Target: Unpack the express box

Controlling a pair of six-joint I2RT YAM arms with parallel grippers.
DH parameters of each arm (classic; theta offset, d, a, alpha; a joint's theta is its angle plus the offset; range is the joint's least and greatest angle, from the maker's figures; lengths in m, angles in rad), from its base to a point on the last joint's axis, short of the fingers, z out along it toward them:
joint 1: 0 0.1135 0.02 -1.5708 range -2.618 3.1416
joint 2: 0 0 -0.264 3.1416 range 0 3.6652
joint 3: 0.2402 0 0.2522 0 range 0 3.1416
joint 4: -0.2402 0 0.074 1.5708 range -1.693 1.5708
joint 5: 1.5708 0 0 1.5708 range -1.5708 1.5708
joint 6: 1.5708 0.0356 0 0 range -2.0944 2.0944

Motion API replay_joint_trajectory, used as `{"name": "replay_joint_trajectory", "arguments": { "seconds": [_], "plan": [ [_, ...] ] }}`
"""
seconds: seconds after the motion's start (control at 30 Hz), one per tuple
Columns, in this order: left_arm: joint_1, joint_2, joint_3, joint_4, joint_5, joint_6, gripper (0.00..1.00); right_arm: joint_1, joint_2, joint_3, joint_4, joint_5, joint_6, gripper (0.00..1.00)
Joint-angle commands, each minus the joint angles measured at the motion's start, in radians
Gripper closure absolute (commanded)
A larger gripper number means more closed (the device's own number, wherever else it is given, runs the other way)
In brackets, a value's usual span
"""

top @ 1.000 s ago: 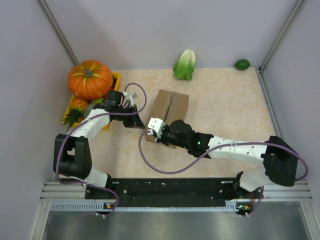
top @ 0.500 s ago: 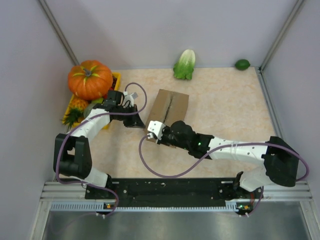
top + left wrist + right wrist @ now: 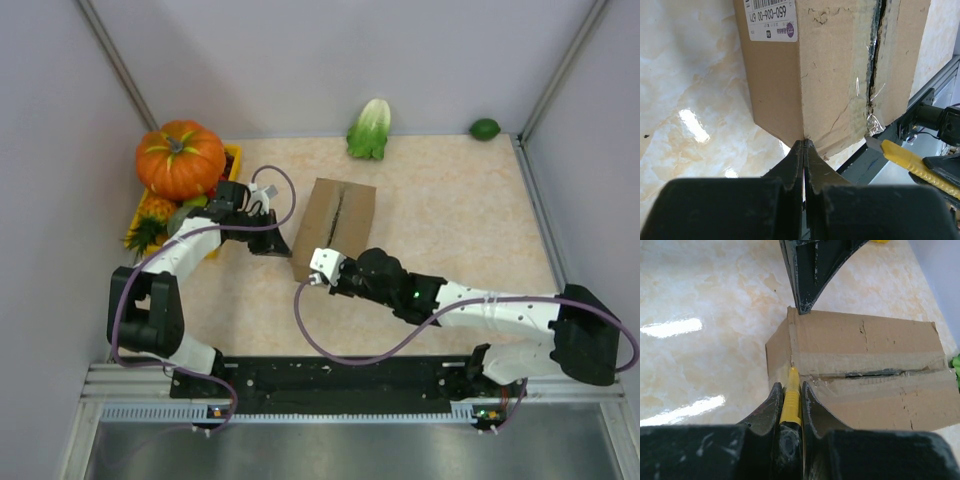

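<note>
One blade tip (image 3: 871, 143) barely shows: right pincer (image 3: 790, 390) pinches yellow cutter (image 3: 791, 402); left pincer (image 3: 803, 145) pressed together at express box (image 3: 335, 215) corner.

Your left gripper (image 3: 804, 144) pinched closed, arm bent inward; your right gripper (image 3: 791, 386) clamped on yellow cutter (image 3: 910, 162), arm stretched leftward

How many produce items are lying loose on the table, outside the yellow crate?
2: a leafy cabbage at the far edge beyond the express box, and a lime in the far right corner. Others may be hidden from this view.
</note>
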Motion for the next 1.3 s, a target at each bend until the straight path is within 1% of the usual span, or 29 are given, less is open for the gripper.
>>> {"name": "replay_joint_trajectory", "arguments": {
  "seconds": [0.0,0.17,0.33,0.4,0.67,0.73,0.77,0.83,0.87,0.97,1.0,1.03,1.07,1.1,1.17,1.2,1.23,1.27],
  "plan": [
    [0.013,0.018,0.008,0.011,-0.073,0.05,1.0,-0.019,-0.065,-0.02,-0.104,0.076,-0.023,1.0],
    [0.012,0.02,0.018,0.011,-0.03,0.045,1.0,-0.022,-0.114,-0.026,-0.153,0.058,-0.008,1.0],
    [0.012,0.018,0.026,0.016,0.016,0.045,1.0,-0.025,-0.166,-0.031,-0.244,0.067,0.007,1.0],
    [0.012,0.009,0.027,0.02,0.045,0.042,1.0,-0.024,-0.202,-0.017,-0.288,0.074,0.012,1.0],
    [0.006,-0.034,0.054,0.048,0.124,0.012,1.0,-0.042,-0.341,0.073,-0.36,0.14,0.072,1.0],
    [0.004,-0.051,0.049,0.063,0.131,-0.005,0.92,-0.077,-0.351,0.094,-0.362,0.128,0.122,1.0],
    [0.004,-0.055,0.05,0.071,0.133,-0.008,0.81,-0.093,-0.347,0.122,-0.366,0.133,0.15,1.0],
    [0.004,-0.071,0.057,0.092,0.124,-0.024,0.69,-0.142,-0.313,0.155,-0.379,0.151,0.238,1.0],
    [0.004,-0.075,0.06,0.097,0.115,-0.03,0.6,-0.156,-0.301,0.182,-0.388,0.159,0.268,1.0],
    [0.004,-0.088,0.063,0.138,0.112,-0.065,0.51,-0.182,-0.249,0.224,-0.397,0.228,0.383,1.0],
    [0.004,-0.091,0.061,0.149,0.11,-0.082,0.45,-0.192,-0.24,0.232,-0.408,0.237,0.406,1.0],
    [0.004,-0.098,0.058,0.169,0.105,-0.093,0.43,-0.22,-0.232,0.238,-0.414,0.235,0.499,1.0],
    [0.004,-0.101,0.055,0.18,0.101,-0.102,0.41,-0.237,-0.214,0.245,-0.42,0.226,0.539,1.0],
    [0.004,-0.105,0.052,0.189,0.093,-0.116,0.38,-0.258,-0.206,0.247,-0.443,0.205,0.617,1.0],
    [0.004,-0.111,0.049,0.204,0.076,-0.128,0.36,-0.321,-0.192,0.25,-0.478,0.228,0.706,1.0],
    [0.004,-0.115,0.046,0.206,0.058,-0.139,0.34,-0.341,-0.192,0.243,-0.492,0.241,0.79,1.0],
    [0.003,-0.123,0.043,0.216,0.049,-0.145,0.34,-0.366,-0.197,0.232,-0.492,0.234,0.832,1.0],
    [0.003,-0.126,0.038,0.224,0.043,-0.152,0.33,-0.424,-0.203,0.201,-0.491,0.226,0.877,1.0]
  ]
}}
